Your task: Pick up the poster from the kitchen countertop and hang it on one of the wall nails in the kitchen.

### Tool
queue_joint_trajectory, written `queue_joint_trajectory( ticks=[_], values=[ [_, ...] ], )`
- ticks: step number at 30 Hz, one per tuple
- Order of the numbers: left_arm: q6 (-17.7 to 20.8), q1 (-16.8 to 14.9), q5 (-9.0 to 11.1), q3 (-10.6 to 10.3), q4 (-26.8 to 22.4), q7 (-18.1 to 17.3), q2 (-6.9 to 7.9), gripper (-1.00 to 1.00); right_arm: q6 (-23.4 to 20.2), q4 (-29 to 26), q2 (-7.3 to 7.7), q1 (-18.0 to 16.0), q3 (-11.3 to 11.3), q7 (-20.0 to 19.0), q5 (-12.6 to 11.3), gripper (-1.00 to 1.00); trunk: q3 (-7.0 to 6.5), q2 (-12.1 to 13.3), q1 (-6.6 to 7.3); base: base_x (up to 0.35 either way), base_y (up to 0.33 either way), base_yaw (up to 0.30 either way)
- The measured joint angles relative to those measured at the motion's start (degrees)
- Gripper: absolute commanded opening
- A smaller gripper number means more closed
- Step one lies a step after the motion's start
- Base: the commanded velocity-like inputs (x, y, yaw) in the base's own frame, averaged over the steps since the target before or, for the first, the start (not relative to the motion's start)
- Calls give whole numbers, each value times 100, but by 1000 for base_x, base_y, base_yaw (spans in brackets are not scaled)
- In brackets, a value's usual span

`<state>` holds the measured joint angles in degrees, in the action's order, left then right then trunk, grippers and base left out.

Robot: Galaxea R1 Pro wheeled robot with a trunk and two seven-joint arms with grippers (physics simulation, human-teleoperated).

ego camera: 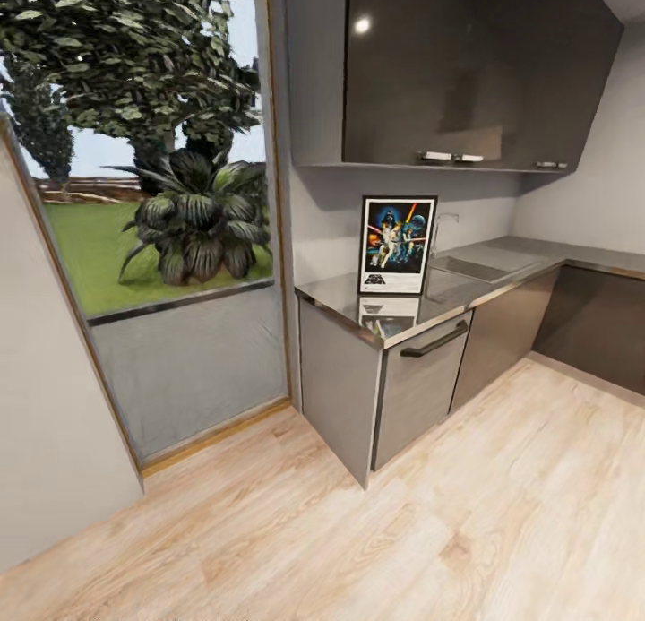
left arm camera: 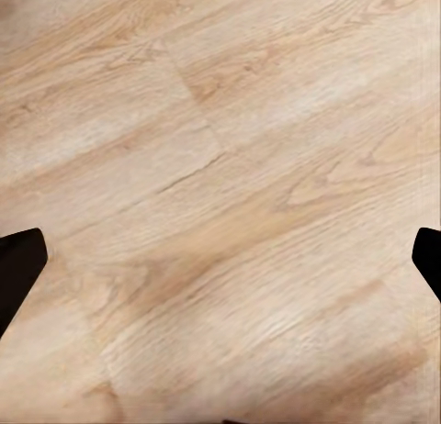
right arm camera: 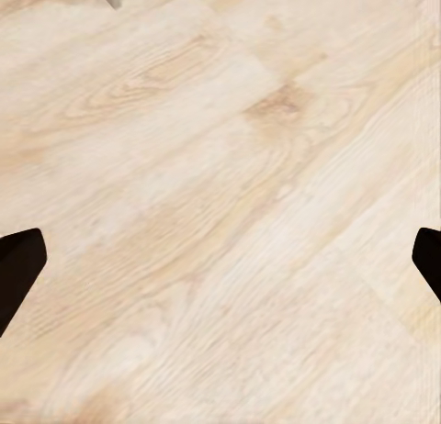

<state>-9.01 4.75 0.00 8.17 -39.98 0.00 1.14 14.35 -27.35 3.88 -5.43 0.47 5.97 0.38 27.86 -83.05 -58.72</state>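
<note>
The poster (ego camera: pixel 397 245) is seen standing upright at the near end of the worktop (ego camera: pixel 502 267), its back set against the wall, its long axis vertical and its printed face turned out toward the room; a faint mirror image is thrown on the glossy surface just in front of it. A sink (ego camera: pixel 475 267) is let into the worktop just beside it, dark wall cabinets (ego camera: pixel 457 65) hang above, and a large window (ego camera: pixel 148 146) onto a garden is placed to the left. Both arms are held low: in each wrist view only plank floor (left arm camera: pixel 220 204) is looked down on, with the dark tips of the left fingers (left arm camera: pixel 18 263) and right fingers (right arm camera: pixel 18 263) set wide apart at the edges and nothing between them. The left gripper (left arm camera: pixel 220 268) and right gripper (right arm camera: pixel 220 268) are therefore judged spread and empty. The poster lies ahead of and well above both, well apart from either, slightly right of centre in the head view. Which arm is nearer cannot be told; a drive-up to the worktop is judged necessary first. No wall nail can be made out.
</note>
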Motion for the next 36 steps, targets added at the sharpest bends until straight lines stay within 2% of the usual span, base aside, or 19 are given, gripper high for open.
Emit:
queue_joint_trajectory(
  ticks=[6,11,19,32,35,36],
  values=[
    [0,0,0,0,0,0,0,100,-13,7,-6,0,0,21,-1,100,17,0,1,127,337,238],
    [0,0,0,0,1,0,0,100,-26,485,9,1,-5,18,-7,100,21,0,2,226,290,49],
    [-2,-1,-6,-2,3,0,0,100,-20,668,20,-4,-8,18,-7,100,22,0,3,296,185,7],
    [-3,-1,-7,8,4,13,0,100,-3,659,17,-6,-15,20,-7,100,22,0,2,309,77,0],
    [-3,-1,-8,159,7,17,1,100,5,522,-13,-8,-13,24,-11,100,22,0,0,52,5,0],
    [-3,-1,-8,212,10,15,1,100,7,280,-63,-10,-8,36,-10,100,22,0,0,19,2,0]
  ],
)
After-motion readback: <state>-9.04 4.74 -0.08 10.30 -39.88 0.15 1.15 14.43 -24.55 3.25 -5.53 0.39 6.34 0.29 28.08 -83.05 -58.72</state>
